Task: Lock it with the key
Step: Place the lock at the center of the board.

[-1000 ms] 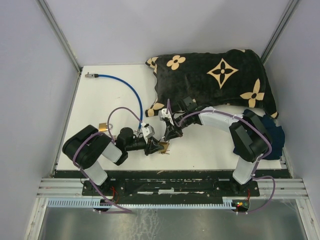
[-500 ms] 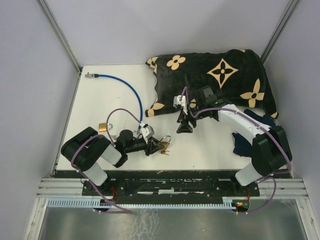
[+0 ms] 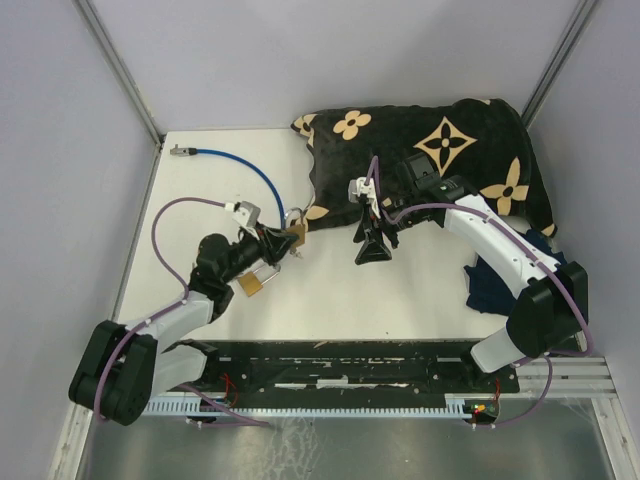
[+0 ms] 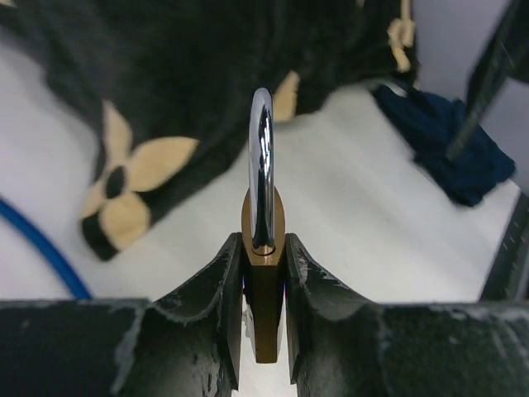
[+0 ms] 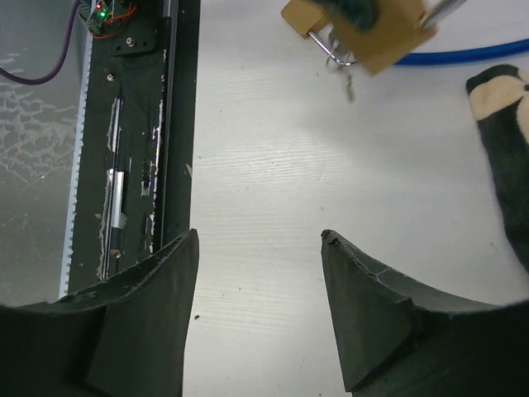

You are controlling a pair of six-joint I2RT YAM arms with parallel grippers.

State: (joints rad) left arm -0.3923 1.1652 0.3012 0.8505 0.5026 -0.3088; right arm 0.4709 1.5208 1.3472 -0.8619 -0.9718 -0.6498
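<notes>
Padlock [image 4: 264, 314], the brass one I am after, is up off the surface [image 3: 420, 300] and pinched by its flat sides between the left fingers [image 4: 207, 306], which are closed tight on the body. From the left wrist I see it edge-on, with the silver shackle [image 4: 260, 165] standing straight up out of the grip. I cannot tell from that angle whether the shackle is latched. From above, the left arm reaches out toward the middle of the surface and carries the lock just beside the near corner of the black flowered cloth [image 3: 450, 140], close to the end of the blue cable [image 3: 250, 172]. In the right wrist view something small and blurred hangs under the lock, and I cannot make out whether it is the key. A second padlock [image 3: 250, 284] sits near the left arm, closer to me than the held one. The right fingers [image 5: 372, 306] are spread wide with nothing between them, pointing down over bare surface in front of the cloth, well apart from the lock. A navy cloth [image 3: 495, 285] lies bunched by the right arm.
</notes>
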